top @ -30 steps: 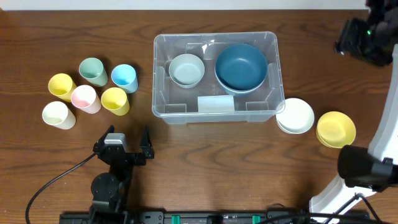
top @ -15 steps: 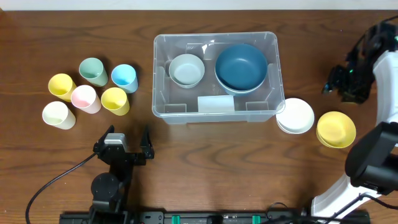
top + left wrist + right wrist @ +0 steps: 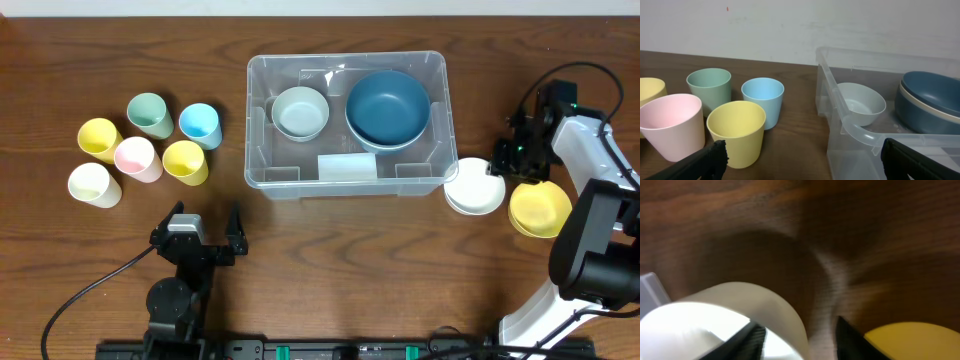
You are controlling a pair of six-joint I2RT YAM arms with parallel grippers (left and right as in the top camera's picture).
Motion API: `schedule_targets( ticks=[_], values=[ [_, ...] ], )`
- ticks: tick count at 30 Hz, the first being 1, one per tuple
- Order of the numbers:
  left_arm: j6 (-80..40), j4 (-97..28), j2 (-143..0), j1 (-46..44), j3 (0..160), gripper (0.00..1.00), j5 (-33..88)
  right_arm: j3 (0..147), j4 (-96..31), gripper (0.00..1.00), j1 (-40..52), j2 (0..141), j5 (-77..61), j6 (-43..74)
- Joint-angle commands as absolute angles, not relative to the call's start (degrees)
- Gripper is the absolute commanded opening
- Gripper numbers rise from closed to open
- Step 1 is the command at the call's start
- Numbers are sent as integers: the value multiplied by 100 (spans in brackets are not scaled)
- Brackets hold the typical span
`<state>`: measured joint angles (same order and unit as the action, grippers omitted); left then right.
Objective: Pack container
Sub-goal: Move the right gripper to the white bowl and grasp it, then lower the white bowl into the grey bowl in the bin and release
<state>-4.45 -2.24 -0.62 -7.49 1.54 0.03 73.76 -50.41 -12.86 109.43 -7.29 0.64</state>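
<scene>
While six cups (image 3: 137,158) stand outside, container (image 3: 256,120) holds pale bowl (image 3: 300,112), blue bowl (image 3: 388,105).

I'm seeing a dark brown table (image 3: 330,250) with wood grain. The container (image 3: 256,120) is clear, with a pale whitish label (image 3: 347,166). Inside it are a dark blue bowl (image 3: 388,105), with a pale rim showing under it in the left wrist view, and a pale grey-white bowl (image 3: 300,112). The cups are yellow (image 3: 99,138), sage green (image 3: 150,113), light blue (image 3: 199,123), pink (image 3: 136,157), a second yellow (image 3: 185,161) and cream (image 3: 92,184). On the right sit a white bowl (image 3: 475,186) and a yellow bowl (image 3: 540,208). The left gripper (image 3: 200,232) is black. The wall (image 3: 790,25) is off-white and plain.
</scene>
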Motion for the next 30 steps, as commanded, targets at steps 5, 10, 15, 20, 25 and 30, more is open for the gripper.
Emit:
schedule_targets(
  ticks=[5,10,15,20,25,30],
  values=[
    [-429,-412,-23,-720,25,98,-58,7188,-4768,15,-1251,10899,-753,-1],
    [-429,-412,-23,-720,25,98,-58,7188,-4558,4,-1251,10899,-731,16],
    [-429,-412,-23,-720,25,98,-58,7496,-4473,1,-1313,10899,-427,93],
    [-429,-412,-23,-720,25,98,-58,8853,-5413,1,-1474,10897,-475,187],
    [-429,-412,-23,-720,25,98,-58,11074,-6847,1,-1391,10897,-499,318],
    [-429,-412,-23,-720,25,98,-58,13050,-7802,1,-886,10897,-919,314]
  ],
)
